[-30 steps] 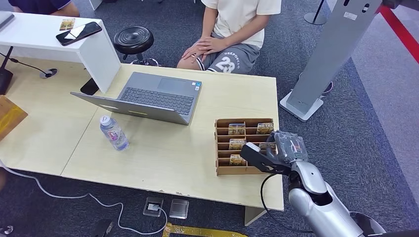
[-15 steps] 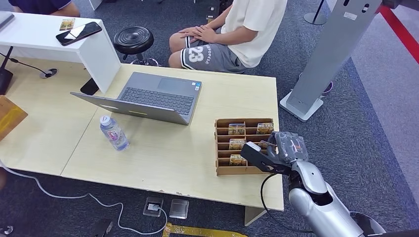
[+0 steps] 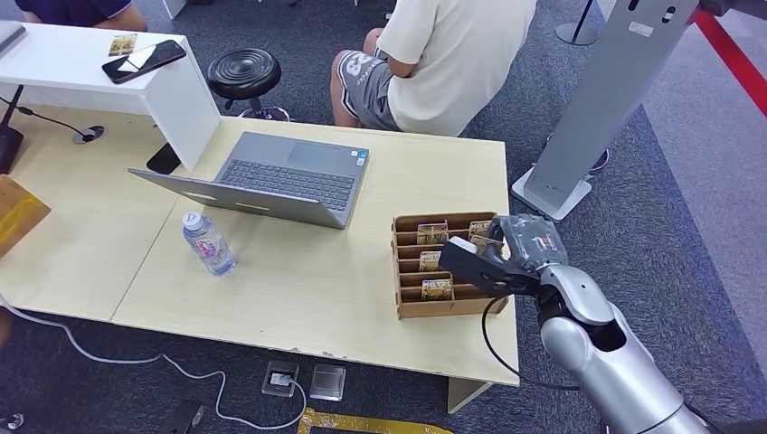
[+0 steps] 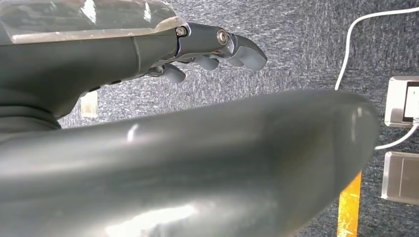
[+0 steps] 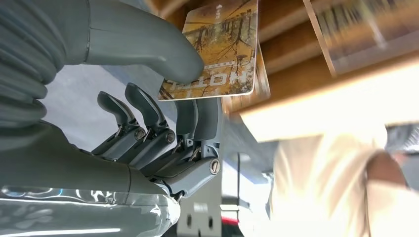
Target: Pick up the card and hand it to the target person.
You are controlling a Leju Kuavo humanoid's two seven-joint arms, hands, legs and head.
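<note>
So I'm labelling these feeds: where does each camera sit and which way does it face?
Head view: high on the body, looking down at the table and card rack; right hand shows.
Left wrist view: behind the left hand, facing carpet.
Right wrist view: behind the right hand, facing the rack.
Head and right wrist views share the pinched card.

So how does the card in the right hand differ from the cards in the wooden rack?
The held card is pinched between the thumb and fingers of the right hand, lifted out of the slots; the rack cards stand in the compartments of the wooden rack. The held card shows its full face with lettering in the right wrist view; the rack cards are partly hidden by the dividers. They share a yellow-brown printed look.
</note>
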